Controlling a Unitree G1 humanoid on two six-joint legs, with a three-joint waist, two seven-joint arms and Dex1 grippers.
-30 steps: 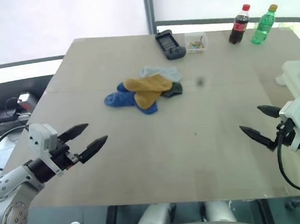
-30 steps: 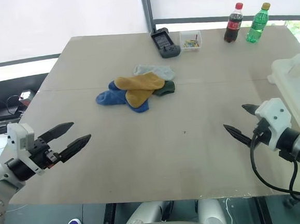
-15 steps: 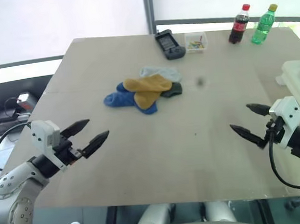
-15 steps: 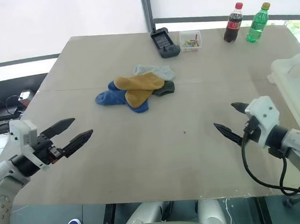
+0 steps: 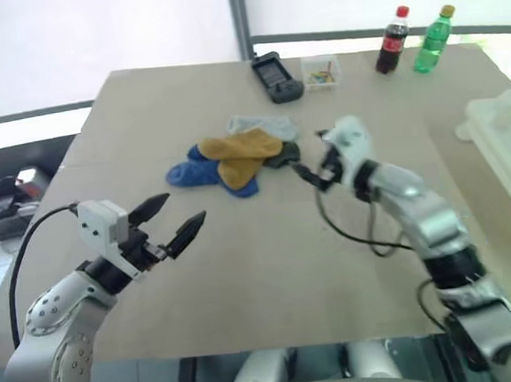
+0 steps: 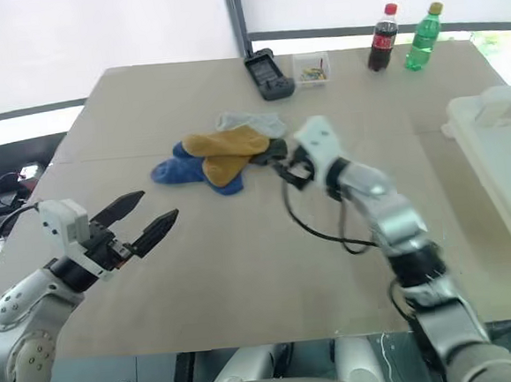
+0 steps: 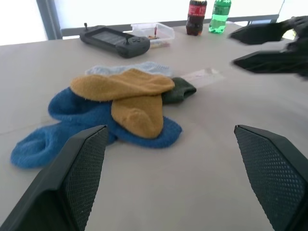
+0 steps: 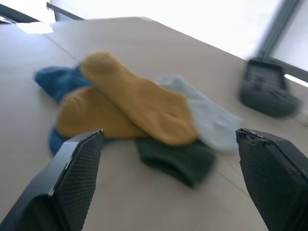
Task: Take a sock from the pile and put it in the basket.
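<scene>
The pile [image 5: 235,155] of socks lies mid-table: mustard yellow ones on top, blue beneath, a pale grey one behind and a dark green sock [image 5: 286,153] at its right edge. My right gripper [image 5: 308,154] hangs open just right of the dark green sock, pointing at the pile, with nothing between its fingers. In its wrist view the pile [image 8: 139,110] is close ahead. My left gripper [image 5: 184,207] is open and empty, nearer the front left, aimed toward the pile [image 7: 120,106]. The whitish basket [image 5: 497,110] sits at the table's right edge.
At the back of the table lie a black handheld device [image 5: 274,73] and a small clear box [image 5: 321,71] of coloured bits. A cola bottle [image 5: 387,41] and a green bottle [image 5: 430,40] stand at the back right. Bare tabletop lies between the pile and the basket.
My right arm has swung far left and forward, from near the basket to the pile's right side. The left gripper has drifted slightly toward the pile. Both stay open.
</scene>
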